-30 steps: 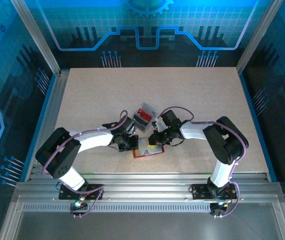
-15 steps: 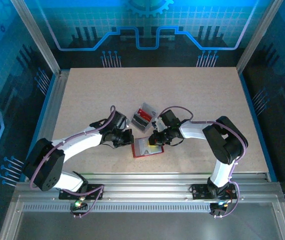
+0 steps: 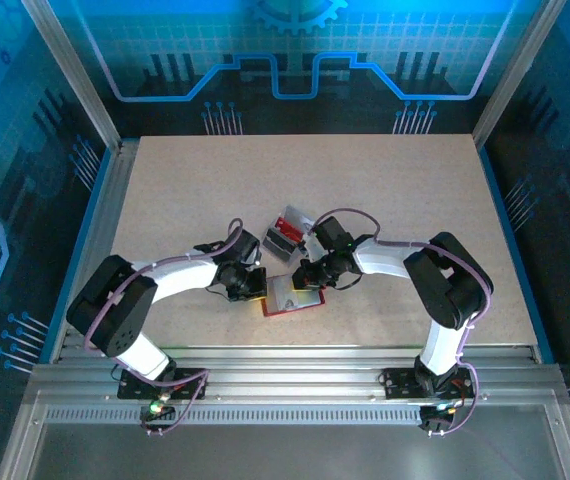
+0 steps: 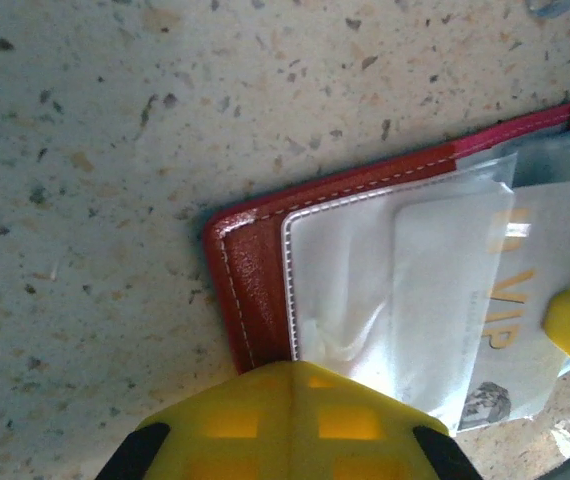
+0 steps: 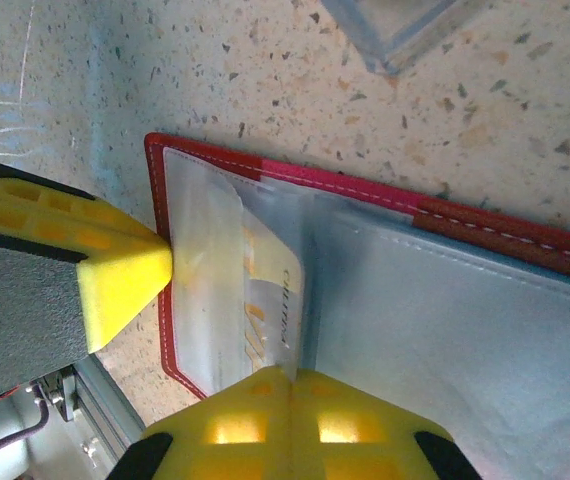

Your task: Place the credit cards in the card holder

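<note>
The red card holder [image 3: 290, 310] lies open on the table between both grippers, its clear sleeves up [image 4: 255, 270] [image 5: 485, 230]. A pale credit card [image 4: 445, 290] [image 5: 265, 300] with gold lettering sits partly inside the left sleeve. My right gripper [image 5: 290, 375] [image 3: 305, 277] is shut, with the card's outer corner running into the seam between its yellow fingers. My left gripper [image 4: 290, 375] [image 3: 258, 285] is shut with nothing in it, its tip against the holder's left edge. More credit cards [image 3: 282, 232], red ones, lie in the tray behind.
A clear plastic tray [image 3: 292, 217] stands just behind the holder, close to the right wrist. Bare speckled tabletop [image 3: 415, 190] stretches to the back and both sides. The metal rail [image 3: 285, 360] runs along the near edge.
The left gripper drew back to the left of the holder, then came back to its left edge. The right gripper shifted slightly left over the holder.
</note>
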